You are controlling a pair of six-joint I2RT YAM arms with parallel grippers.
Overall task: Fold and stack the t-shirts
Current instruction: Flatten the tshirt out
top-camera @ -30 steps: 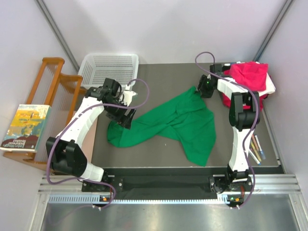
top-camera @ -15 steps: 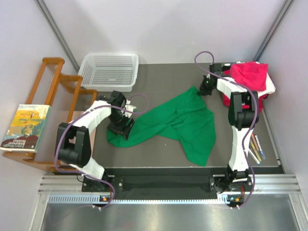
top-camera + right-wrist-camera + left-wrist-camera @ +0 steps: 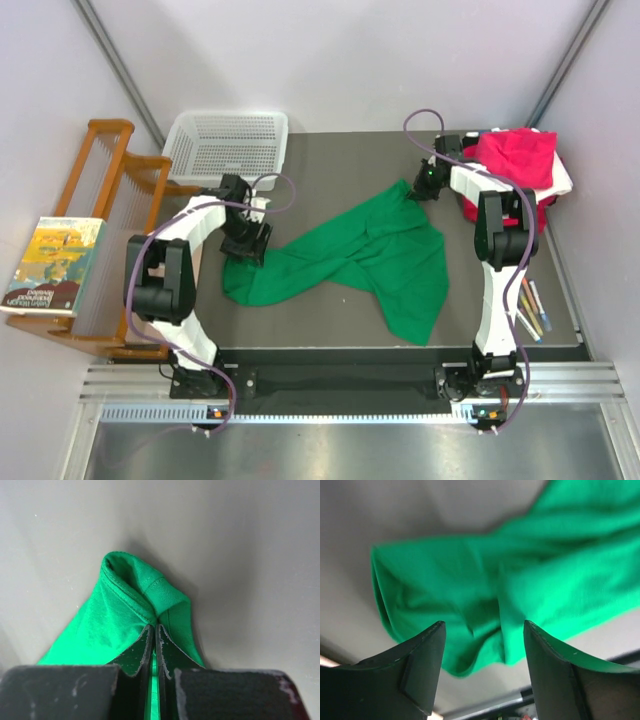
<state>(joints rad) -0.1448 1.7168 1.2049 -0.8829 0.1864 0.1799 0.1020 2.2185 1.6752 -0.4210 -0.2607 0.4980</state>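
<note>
Green t-shirt (image 3: pixel 370 250) crumpled on table (image 3: pixel 340 160); right gripper (image 3: pixel 155 628) pinching its far corner, left gripper (image 3: pixel 483 626) spread over left edge.

Right tool (image 3: pixel 154 629) is seen with jaws pressed together, a fold of the green t-shirt (image 3: pixel 117 612) pinched between them. The shirt's stitched hem is bunched into a peak just past the fingertips. Grey counter (image 3: pixel 245 550) is seen all around.

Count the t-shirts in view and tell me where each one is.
4. The green t-shirt lies rumpled in the middle. The pink t-shirt is heaped at the far right, over the white t-shirt and the red t-shirt. More may be hidden underneath.
</note>
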